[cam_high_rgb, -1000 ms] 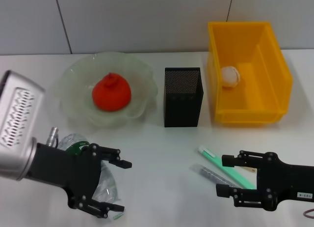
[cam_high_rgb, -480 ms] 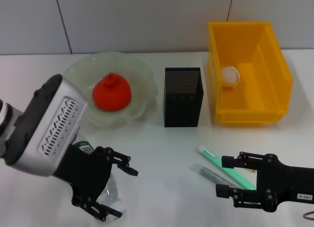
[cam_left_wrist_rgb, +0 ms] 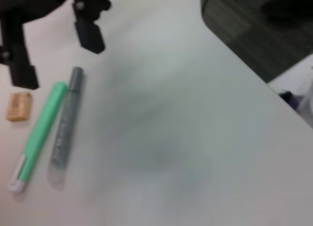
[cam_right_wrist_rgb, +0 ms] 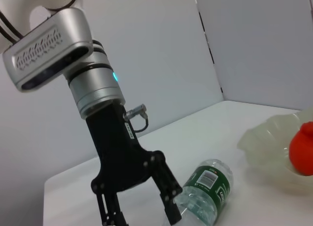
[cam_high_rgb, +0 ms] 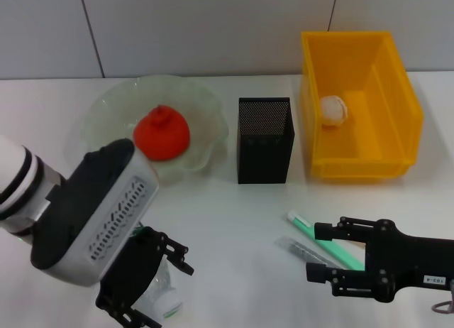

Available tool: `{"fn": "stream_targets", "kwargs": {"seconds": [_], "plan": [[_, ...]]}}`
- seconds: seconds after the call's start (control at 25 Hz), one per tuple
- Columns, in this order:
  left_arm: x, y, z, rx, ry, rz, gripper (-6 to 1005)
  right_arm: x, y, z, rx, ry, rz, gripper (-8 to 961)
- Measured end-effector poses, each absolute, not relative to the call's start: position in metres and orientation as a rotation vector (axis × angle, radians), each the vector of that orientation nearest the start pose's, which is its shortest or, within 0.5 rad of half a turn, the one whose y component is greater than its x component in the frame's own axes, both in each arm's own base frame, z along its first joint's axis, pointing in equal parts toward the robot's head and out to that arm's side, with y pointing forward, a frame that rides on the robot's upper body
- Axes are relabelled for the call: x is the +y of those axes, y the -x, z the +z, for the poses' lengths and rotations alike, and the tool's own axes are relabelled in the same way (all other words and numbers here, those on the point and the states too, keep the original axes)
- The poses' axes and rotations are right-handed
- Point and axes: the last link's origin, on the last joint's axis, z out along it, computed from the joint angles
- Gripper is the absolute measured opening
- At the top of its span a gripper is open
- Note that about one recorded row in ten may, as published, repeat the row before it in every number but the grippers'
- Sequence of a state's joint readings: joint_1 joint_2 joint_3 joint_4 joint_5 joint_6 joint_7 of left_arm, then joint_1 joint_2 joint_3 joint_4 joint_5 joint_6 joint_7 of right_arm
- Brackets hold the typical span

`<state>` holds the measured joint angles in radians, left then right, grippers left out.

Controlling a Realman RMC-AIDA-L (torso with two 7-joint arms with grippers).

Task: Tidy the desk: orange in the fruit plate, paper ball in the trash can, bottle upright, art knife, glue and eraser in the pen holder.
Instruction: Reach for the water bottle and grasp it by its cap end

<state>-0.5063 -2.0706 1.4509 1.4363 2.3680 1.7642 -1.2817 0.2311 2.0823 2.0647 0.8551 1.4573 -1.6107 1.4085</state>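
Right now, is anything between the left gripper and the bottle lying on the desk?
Nothing visible. The left gripper stands open directly over the bottle, fingers straddling its cap end; the fruit plate sits beyond, clear of the approach.

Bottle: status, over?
Left tool open, straddling the bottle, which lies flat. Right tool open, idle by the pens. Nothing in the way.

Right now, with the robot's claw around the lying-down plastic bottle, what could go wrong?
1. The clear plastic water bottle with the green label is round and lies on its side, so it might roll or slip as the open left gripper closes.
2. The right gripper hovers open by the green art knife and grey glue pen; it could nudge them away.
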Motion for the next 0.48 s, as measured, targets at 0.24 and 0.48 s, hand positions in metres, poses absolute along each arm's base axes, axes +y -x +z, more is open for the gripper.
{"fn": "stream_targets", "kwargs": {"seconds": [0.24,0.48], "plan": [[0.3,0.166,-0.016,1.048,3.09,0.576,810,0.263,-0.269,-0.009,0.638,2.788,0.825,738],[0.299,0.158,-0.028,1.179,3.058,0.726,810,0.26,-0.272,-0.011,0.667,2.789,0.825,738]]}}
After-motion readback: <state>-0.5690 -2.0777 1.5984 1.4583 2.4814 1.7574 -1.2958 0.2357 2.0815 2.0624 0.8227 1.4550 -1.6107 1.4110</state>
